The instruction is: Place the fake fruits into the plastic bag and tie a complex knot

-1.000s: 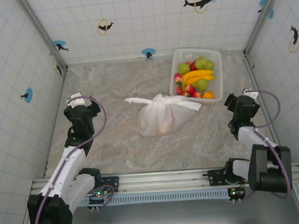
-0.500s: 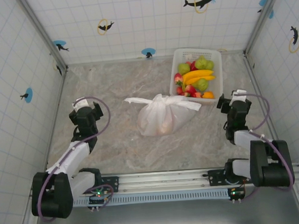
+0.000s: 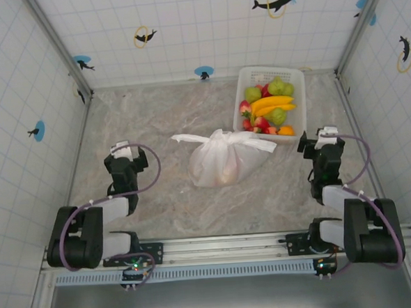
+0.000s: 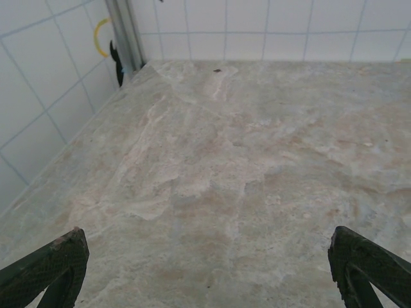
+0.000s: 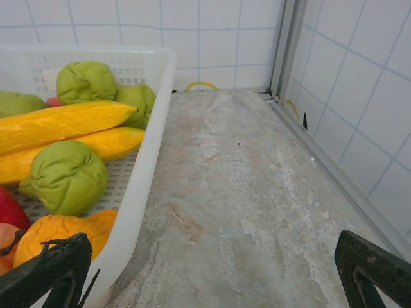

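1. Marble-patterned bench [image 3: 154, 115] between white tiled walls. The plastic bag [image 3: 220, 161] lies near its middle, with its neck gathered and two handle tails splayed left and right. A faint orange tint shows through the film, probably fruit inside.
2. Just behind and to the right of the bag stands the white basket [image 3: 267, 72]. It holds bananas [image 5: 64, 122], green pears [image 5: 64, 176], an orange [image 5: 54, 234] and some red pieces.
3. The left tool [image 3: 125, 153] sits well to the left of the bag over bare bench, fingers spread wide with nothing between them. The right tool [image 3: 321, 140] is equally wide and empty, beside the basket's near right corner.
4. Main risk: the bag looks closed while much of the fruit is outside it. Adding more would mean reopening the neck, and pulling at thin film could tear it or tighten the tie.
5. From above I cannot tell how secure the tie is. A single loose crossing could slip when the bag is lifted.
6. The rounded, slippery bag may roll or slide when pinched from one side only.
7. The right tool is close to the basket wall, so a careless reach could knock the basket and scatter the fruit.
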Motion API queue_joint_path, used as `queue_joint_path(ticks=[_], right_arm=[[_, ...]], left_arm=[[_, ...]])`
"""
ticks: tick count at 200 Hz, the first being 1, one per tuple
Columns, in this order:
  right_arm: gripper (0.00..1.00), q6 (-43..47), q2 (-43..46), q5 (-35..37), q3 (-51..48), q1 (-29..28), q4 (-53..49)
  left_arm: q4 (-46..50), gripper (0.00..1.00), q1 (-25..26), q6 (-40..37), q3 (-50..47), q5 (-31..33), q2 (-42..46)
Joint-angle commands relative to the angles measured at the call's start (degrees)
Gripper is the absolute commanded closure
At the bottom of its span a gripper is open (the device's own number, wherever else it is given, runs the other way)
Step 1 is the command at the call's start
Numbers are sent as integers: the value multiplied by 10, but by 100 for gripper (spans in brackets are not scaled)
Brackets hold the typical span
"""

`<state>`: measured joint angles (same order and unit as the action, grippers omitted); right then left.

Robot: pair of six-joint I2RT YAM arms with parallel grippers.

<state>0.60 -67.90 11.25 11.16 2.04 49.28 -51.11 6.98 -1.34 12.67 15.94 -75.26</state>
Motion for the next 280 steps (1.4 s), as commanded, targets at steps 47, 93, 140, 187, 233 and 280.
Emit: queue_joint_path(ticks=[47, 93, 140, 187, 233, 280], right_arm=[[0, -44, 20, -21, -14, 30, 37], [0, -79, -20, -41, -12, 14, 92], [0, 1, -175, 12, -16, -65, 257], [0, -63, -167, 33, 62, -25, 102], [0, -54, -164, 63, 66, -41, 87], [0, -50, -164, 69, 68, -45, 84]], left_arm=[[-224, 3, -37, -27, -18, -93, -106], [-169, 3, -61, -7, 17, -120, -114], [-174, 2, -62, -7, 15, -119, -115], [-173, 2, -62, -7, 16, -119, -116], [-173, 2, -62, -9, 16, -119, -114], [-174, 2, -62, -9, 16, -119, -115]])
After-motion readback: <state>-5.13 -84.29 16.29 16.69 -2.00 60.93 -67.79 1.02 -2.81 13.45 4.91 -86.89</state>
